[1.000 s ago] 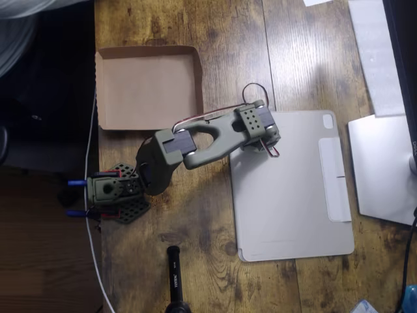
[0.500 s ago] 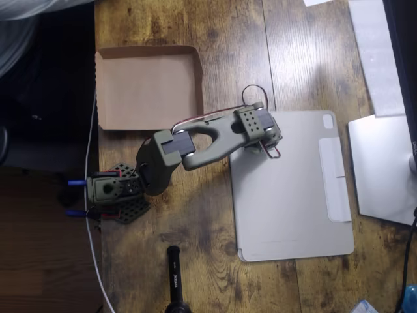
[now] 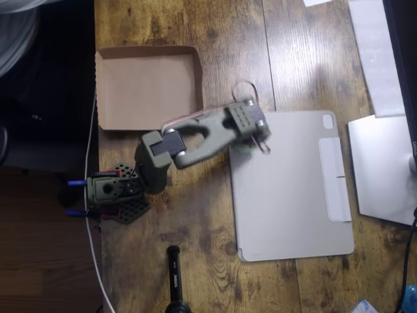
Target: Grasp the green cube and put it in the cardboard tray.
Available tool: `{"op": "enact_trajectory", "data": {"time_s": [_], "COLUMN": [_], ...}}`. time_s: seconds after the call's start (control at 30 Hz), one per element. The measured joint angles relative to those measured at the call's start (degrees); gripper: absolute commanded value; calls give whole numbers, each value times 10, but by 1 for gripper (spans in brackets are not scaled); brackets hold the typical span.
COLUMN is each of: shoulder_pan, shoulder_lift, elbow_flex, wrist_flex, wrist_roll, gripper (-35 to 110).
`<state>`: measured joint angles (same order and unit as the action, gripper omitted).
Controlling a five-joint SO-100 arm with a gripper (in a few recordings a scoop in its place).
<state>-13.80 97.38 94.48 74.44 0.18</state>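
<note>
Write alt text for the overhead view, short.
An olive-green robot arm reaches across a wooden table, its wrist over the top-left corner of a grey tablet case; its motion-blurred gripper is partly hidden. An empty cardboard tray lies up-left.

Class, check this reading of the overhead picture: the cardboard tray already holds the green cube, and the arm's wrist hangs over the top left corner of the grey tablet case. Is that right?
One part is wrong. The overhead view shows the cardboard tray empty, with no cube inside. The rest stands: the arm's wrist hangs over the top left corner of the grey tablet case.
</note>
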Motion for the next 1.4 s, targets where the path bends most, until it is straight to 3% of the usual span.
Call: {"op": "enact_trajectory", "data": {"time_s": [0.3,0.57,1.07,1.23,1.4], "shoulder_pan": [-131,-301,-330,-330,-330], "shoulder_lift": [76,89,112,113,114], "elbow_flex": [-72,-106,-57,-46,-36], "wrist_flex": [131,237,229,229,228], "wrist_roll": [46,23,20,20,20], "gripper": [0,0,5,15,17]}}
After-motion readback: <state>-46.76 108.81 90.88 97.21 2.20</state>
